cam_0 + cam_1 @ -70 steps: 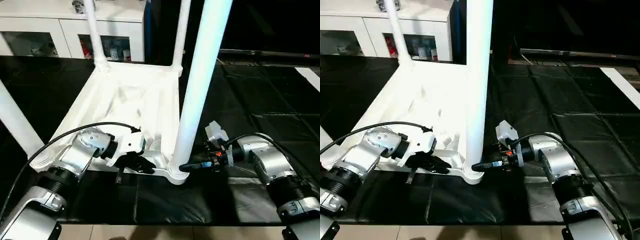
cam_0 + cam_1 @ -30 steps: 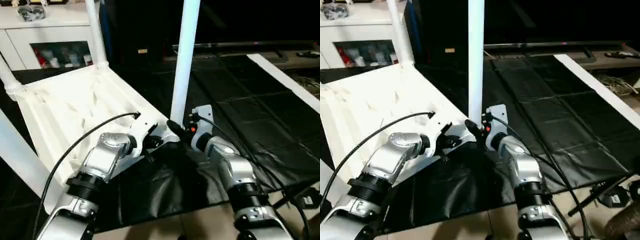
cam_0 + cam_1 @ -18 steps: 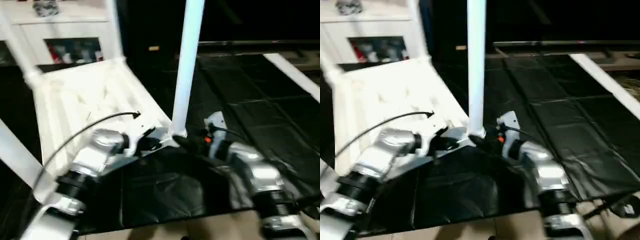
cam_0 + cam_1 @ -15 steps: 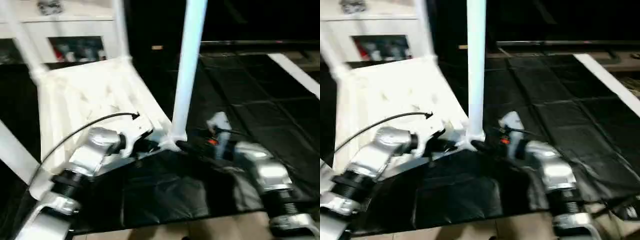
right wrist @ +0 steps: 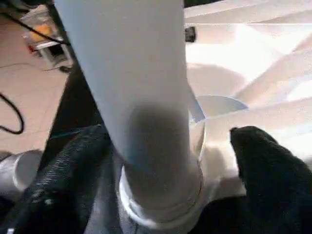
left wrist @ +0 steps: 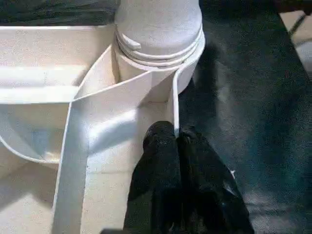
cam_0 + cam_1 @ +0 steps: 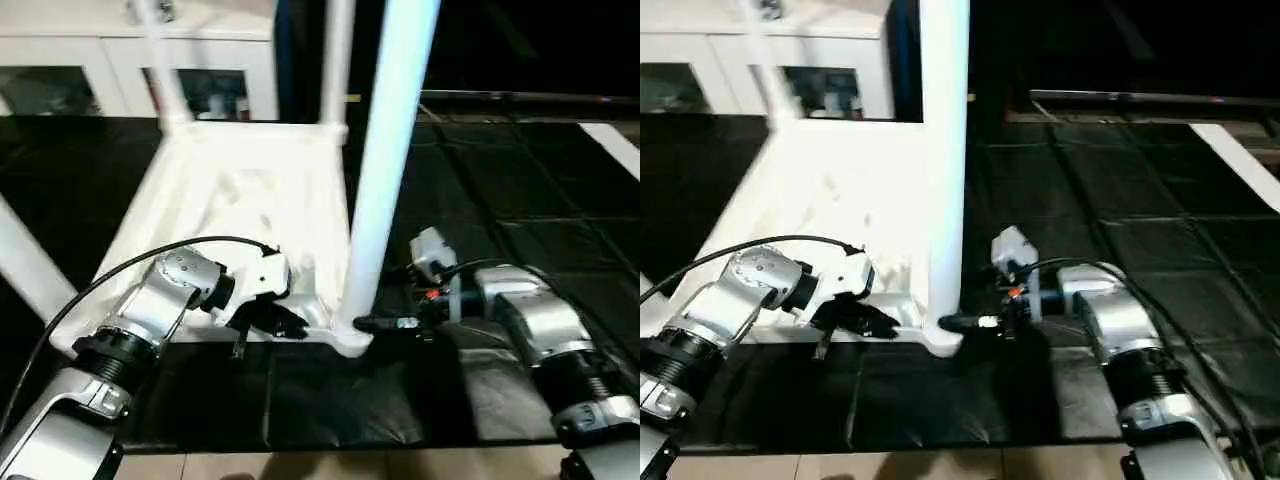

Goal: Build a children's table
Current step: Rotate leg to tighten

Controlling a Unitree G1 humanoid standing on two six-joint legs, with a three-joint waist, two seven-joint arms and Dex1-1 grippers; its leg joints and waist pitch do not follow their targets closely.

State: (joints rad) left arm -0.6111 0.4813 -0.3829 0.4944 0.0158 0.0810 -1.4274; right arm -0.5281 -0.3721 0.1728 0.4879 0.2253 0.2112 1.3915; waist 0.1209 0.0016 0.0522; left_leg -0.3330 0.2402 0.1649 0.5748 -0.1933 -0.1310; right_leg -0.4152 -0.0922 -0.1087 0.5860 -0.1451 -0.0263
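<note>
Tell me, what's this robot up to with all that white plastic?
It is putting together a children's table, which lies upside down on a black mat with its legs pointing up. The right gripper has its two fingers spread on either side of the base of the nearest leg, where it sits in the corner socket. The left gripper is shut, its tips pinching the outer rim of the table top beside that same corner. A white cabinet stands behind.
</note>
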